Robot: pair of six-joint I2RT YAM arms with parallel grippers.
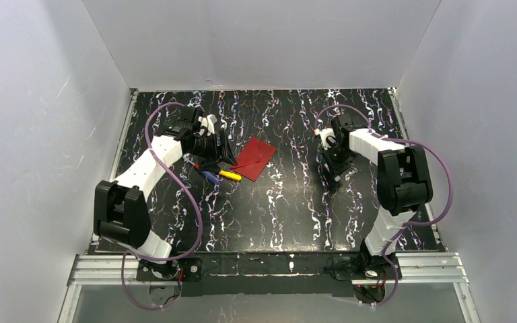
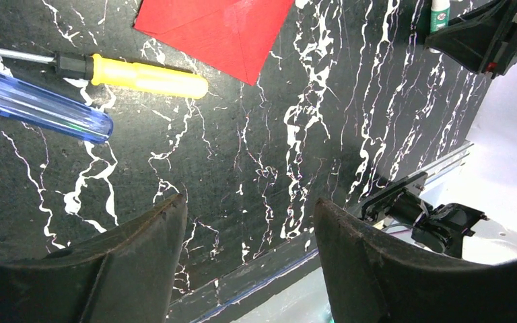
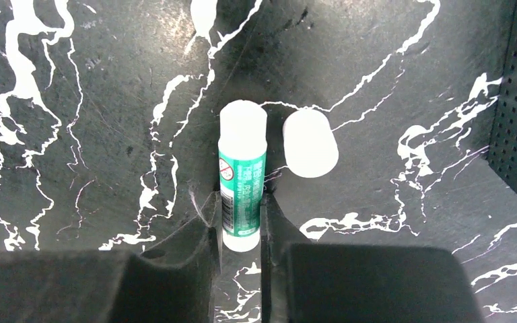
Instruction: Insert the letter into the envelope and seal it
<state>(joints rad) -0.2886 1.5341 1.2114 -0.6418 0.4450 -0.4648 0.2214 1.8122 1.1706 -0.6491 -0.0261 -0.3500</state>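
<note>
Bright and even in the top view, with soft light from above. Hardly any shadows on the dark table [image 1: 289,202]. Pale grey walls [image 1: 40,134], no hard glare. Sharp in the middle, a little fuzzy on small things.

From the left wrist, clear on the envelope [image 2: 222,27] and the yellow screwdriver [image 2: 148,77], with a shiny streak on the blue handle [image 2: 47,108]. Dark, soft left fingers [image 2: 141,269] up close. Washed-out white at the right edge.

From the right wrist, sharp on the glue stick [image 3: 242,182], very bright on its white top and on the cap [image 3: 309,142] beside it. Black, unclear right fingers [image 3: 195,269] at the bottom.
</note>
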